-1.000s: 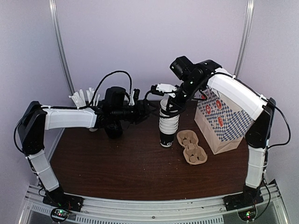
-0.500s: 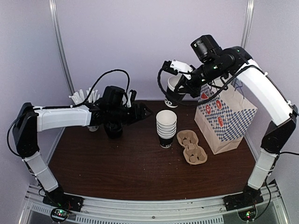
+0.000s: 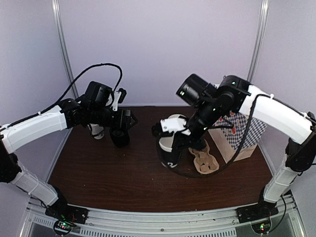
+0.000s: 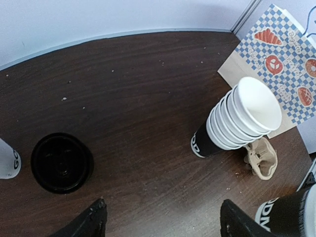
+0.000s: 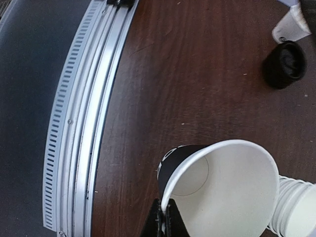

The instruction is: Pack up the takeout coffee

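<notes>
Set empty cup (image 5: pixel 232 192) down upright
Right claw (image 5: pixel 165 219) pinches its rim shut (thin hold): descend slowly. Left claw (image 4: pixel 163 218) gapes empty, takeout coffee (image 4: pixel 61 163) at 10 o'clock.

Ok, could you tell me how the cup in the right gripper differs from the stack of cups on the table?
The cup is a single one; the stack of cups is several nested together. The cup is pinched at its rim by the right gripper; the stack of cups stands free on the table, with no gripper on it. Both are lidless, white above and black at the base.
</notes>
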`<state>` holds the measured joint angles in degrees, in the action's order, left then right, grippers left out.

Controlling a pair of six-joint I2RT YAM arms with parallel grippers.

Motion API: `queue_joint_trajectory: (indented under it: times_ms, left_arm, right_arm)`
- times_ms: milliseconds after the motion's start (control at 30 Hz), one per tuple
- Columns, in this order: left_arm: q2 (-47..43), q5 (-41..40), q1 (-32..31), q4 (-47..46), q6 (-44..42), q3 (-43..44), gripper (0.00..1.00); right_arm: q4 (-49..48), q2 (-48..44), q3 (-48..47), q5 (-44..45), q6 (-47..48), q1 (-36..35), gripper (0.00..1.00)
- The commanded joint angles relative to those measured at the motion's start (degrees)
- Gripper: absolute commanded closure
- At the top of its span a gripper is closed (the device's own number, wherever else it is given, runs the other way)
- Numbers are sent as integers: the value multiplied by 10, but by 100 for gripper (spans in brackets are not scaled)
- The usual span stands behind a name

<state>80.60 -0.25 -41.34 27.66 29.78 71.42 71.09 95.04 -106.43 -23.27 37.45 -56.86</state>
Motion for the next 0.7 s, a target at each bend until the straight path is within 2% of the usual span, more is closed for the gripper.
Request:
queue_joint_trajectory:
  times_ms: [0, 333, 667]
  left_arm:
    - [-25, 23, 34, 69, -42, -22, 22]
    - [-51, 45, 62, 71, -27, -53, 20]
    - [-49, 65, 75, 62, -33, -60, 19]
  right_arm:
    - [-68, 31, 65, 45, 6, -44, 100]
    - [-205, 96, 129, 103, -38, -65, 100]
    - [-220, 118, 152, 78, -49, -76, 100]
